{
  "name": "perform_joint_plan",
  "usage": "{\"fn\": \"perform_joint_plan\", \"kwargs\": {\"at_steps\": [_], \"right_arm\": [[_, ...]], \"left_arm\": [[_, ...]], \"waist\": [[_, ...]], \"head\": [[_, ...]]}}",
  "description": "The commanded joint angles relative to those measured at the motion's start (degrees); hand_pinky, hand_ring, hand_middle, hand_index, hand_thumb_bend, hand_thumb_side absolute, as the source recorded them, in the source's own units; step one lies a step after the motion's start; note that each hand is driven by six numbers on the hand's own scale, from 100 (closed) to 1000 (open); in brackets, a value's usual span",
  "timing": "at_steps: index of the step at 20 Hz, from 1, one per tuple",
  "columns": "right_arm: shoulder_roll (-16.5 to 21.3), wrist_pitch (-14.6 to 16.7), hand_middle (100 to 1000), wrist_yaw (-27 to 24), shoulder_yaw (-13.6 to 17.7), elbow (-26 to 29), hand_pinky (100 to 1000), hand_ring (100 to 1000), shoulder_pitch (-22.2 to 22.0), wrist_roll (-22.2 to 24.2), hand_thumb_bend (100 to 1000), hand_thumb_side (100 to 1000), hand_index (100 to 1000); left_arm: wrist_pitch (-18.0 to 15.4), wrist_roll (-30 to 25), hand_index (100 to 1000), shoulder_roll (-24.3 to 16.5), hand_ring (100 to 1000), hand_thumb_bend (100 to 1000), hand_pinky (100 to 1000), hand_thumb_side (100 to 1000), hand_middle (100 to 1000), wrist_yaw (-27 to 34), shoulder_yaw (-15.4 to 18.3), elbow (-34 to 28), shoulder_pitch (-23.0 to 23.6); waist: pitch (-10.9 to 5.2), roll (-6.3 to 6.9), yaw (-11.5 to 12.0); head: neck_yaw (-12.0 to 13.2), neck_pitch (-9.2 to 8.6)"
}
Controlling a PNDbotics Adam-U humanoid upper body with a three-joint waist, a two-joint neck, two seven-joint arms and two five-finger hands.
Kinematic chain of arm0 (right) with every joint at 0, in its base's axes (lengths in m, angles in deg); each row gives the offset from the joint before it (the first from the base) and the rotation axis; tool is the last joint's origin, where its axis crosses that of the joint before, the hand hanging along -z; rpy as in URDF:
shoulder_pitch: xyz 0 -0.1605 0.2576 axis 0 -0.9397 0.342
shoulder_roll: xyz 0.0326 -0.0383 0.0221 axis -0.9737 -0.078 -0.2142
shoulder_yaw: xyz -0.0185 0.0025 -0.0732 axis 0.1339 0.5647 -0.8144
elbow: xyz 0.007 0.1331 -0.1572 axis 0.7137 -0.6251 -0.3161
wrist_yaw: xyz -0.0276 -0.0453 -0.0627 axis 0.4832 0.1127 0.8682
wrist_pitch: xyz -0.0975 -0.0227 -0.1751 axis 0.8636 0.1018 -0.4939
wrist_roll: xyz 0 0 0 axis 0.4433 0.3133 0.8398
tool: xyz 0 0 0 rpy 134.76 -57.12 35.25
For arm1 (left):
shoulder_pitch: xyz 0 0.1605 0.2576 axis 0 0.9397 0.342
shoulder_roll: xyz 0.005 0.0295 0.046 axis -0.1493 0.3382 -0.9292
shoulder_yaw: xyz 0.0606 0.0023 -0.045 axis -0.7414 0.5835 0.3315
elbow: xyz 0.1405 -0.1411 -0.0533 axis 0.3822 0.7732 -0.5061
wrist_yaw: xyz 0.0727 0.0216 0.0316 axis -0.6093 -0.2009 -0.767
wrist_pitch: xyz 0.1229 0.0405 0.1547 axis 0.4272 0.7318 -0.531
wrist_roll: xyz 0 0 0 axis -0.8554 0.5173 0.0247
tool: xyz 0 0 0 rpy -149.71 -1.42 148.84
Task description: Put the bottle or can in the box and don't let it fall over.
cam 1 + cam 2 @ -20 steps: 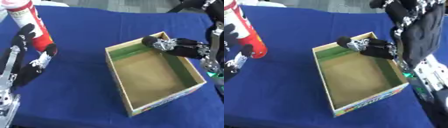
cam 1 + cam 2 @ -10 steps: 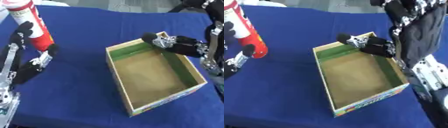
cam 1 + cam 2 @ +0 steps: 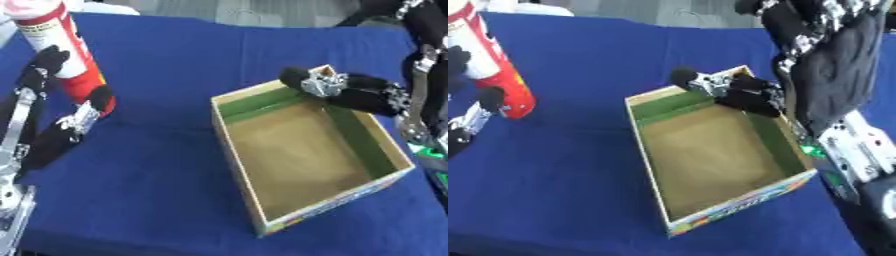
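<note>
A tall red can [image 3: 61, 55] with a white top stands upright on the blue cloth at the far left. My left hand [image 3: 61, 130] reaches up from the lower left, its thumb [image 3: 42, 62] and a finger [image 3: 98, 97] spread open in front of the can. An open cardboard box [image 3: 241, 175] with green inner walls sits at the centre, nothing inside it. My right hand [image 3: 350, 92] comes in from the right and pinches the box's far right corner, one finger over the rim and another inside the wall.
The blue cloth [image 3: 166, 60] covers the whole table. My right forearm [image 3: 842, 75] looms large over the box's right side. A small green light [image 3: 807, 150] glows beside the box's right wall.
My left hand has barely moved. My right hand's fingertip has slid a little leftward over the box's far rim. Can and box stay put.
</note>
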Motion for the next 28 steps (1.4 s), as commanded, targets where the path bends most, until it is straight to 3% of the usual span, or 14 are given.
{"fn": "perform_joint_plan", "kwargs": {"at_steps": [1,6,21,26,28], "right_arm": [[0.40,-0.14,298,0.15,0.37,1.06,507,389,0.62,0.76,1000,541,474],[0.82,0.34,298,-0.25,0.18,1.06,513,395,1.20,2.11,1000,541,470],[1.88,1.25,292,-0.60,0.54,0.88,508,392,2.73,3.44,1000,541,469],[0.85,-0.60,343,-2.28,1.40,-0.30,512,392,3.07,3.11,1000,541,482],[0.57,-0.89,349,-4.22,1.64,-0.87,515,393,3.28,3.08,1000,538,486]], "left_arm": [[0.22,-0.42,939,-0.06,1000,598,1000,698,1000,-0.78,0.81,-1.01,-0.47],[0.89,-1.80,1000,0.23,977,462,1000,786,1000,-1.21,0.99,-1.01,-0.33],[4.42,-2.80,1000,1.36,1000,505,1000,799,1000,-0.44,2.09,-1.01,-0.71],[3.64,-1.56,1000,2.97,1000,675,1000,583,1000,1.03,2.54,-1.01,-2.64],[3.23,-0.56,1000,3.44,1000,697,1000,545,1000,2.19,2.67,-1.01,-3.18]], "waist": [[-0.59,0.12,0.17],[-0.50,0.10,0.82],[0.08,0.26,2.24],[0.52,0.39,2.68],[0.70,0.39,2.83]], "head": [[-0.32,-0.70],[-0.63,-0.86],[-2.48,-1.77],[-3.48,-2.37],[-3.81,-2.65]]}}
